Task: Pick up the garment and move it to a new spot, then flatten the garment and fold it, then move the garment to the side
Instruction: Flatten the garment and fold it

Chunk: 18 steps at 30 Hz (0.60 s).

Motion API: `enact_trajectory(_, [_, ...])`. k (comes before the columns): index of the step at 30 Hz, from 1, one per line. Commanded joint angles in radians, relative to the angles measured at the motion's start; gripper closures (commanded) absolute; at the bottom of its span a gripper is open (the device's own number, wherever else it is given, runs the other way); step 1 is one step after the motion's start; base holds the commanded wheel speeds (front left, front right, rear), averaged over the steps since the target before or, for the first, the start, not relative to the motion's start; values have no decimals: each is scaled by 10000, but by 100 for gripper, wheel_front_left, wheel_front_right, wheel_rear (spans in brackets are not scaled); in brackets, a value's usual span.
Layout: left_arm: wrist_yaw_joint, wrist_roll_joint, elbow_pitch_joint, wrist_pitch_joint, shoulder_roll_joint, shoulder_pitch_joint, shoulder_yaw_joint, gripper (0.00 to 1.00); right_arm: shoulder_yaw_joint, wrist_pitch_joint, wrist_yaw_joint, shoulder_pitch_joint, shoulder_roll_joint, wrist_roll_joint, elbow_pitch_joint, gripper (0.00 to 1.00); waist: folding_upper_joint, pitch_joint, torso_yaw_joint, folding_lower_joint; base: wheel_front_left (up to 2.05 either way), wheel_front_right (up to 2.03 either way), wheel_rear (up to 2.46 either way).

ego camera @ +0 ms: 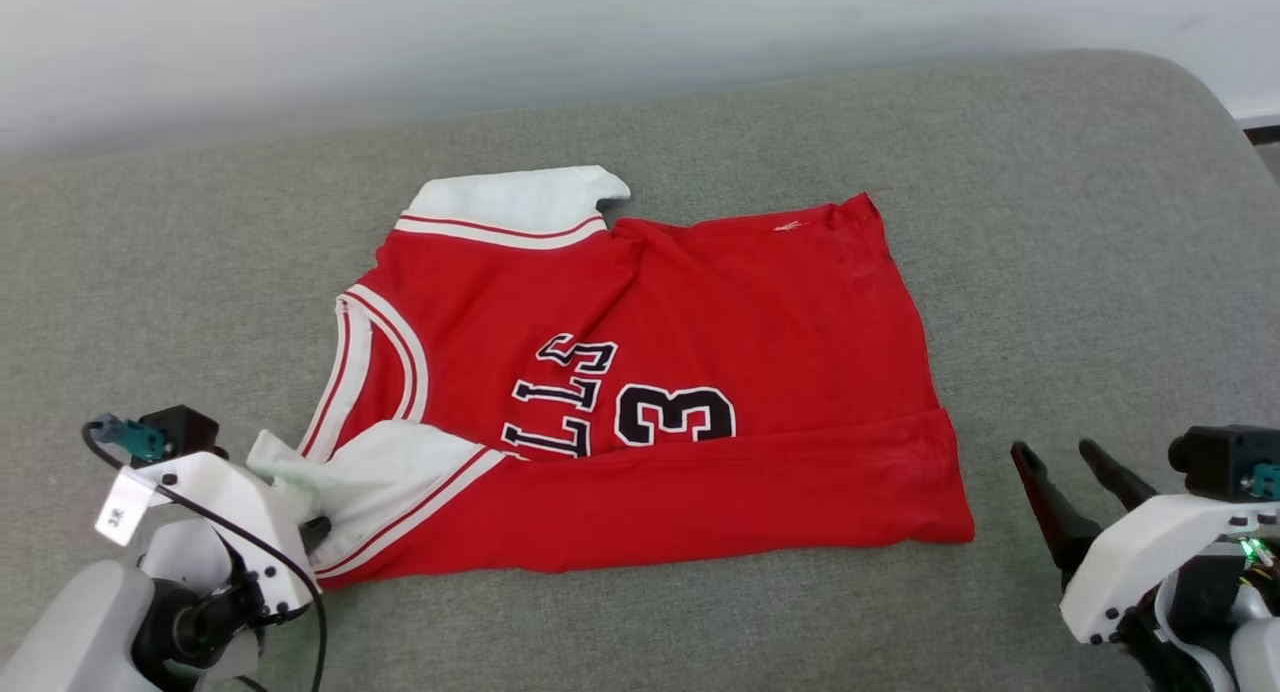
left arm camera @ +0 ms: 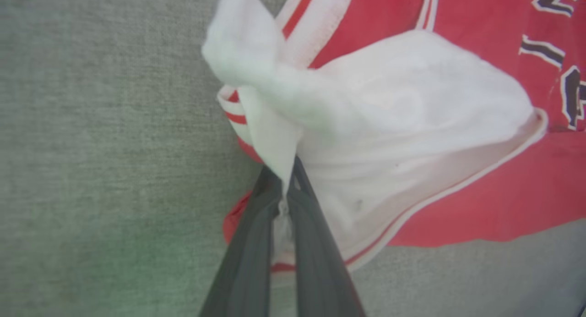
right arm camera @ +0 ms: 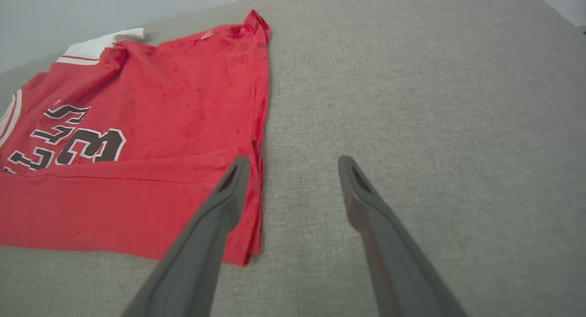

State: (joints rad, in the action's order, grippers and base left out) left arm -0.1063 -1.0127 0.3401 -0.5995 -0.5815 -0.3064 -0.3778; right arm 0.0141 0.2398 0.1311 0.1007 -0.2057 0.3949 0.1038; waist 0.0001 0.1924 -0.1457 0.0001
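The garment (ego camera: 700, 332) is a red jersey with white sleeves and black lettering, spread on the grey cushion with its near long edge folded over. My left gripper (ego camera: 300, 507) is at the garment's near left corner, shut on the white sleeve. In the left wrist view the two dark fingers (left arm camera: 256, 225) pinch the bunched white sleeve cloth (left arm camera: 366, 106) of the garment (left arm camera: 480, 188). My right gripper (ego camera: 1065, 477) is open at the lower right, just off the garment's right hem. In the right wrist view its fingers (right arm camera: 215, 221) stand apart beside the garment's corner (right arm camera: 137, 124).
The grey fabric cushion (ego camera: 1050, 222) carries everything, with bare room to the right and behind the jersey. A pale wall (ego camera: 500, 32) runs along the back. The cushion's rounded right corner drops off at the far right.
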Motion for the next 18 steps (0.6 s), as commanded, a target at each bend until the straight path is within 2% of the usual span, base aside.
enact_trajectory(1, [68,95,-92,139,177,-11,-99,100,79,659,-7,76,-116,238,77,0,-1,-110,124,-1,0,0,0])
enact_trajectory(5, [53,327,-641,478,-73,-146,17,100,119,2155,-7,164,-347,610,89,0,-1,-137,315,-1,0,0,0])
enact_trajectory(8, [-26,489,-1101,664,-206,-238,79,100,-78,2854,-7,401,-467,815,80,0,-1,-31,446,-1,0,0,0])
enact_trajectory(18, [-249,791,-2170,854,-217,-475,25,100,-1449,3857,-7,1588,-705,1498,1511,0,-1,512,851,-1,0,0,0])
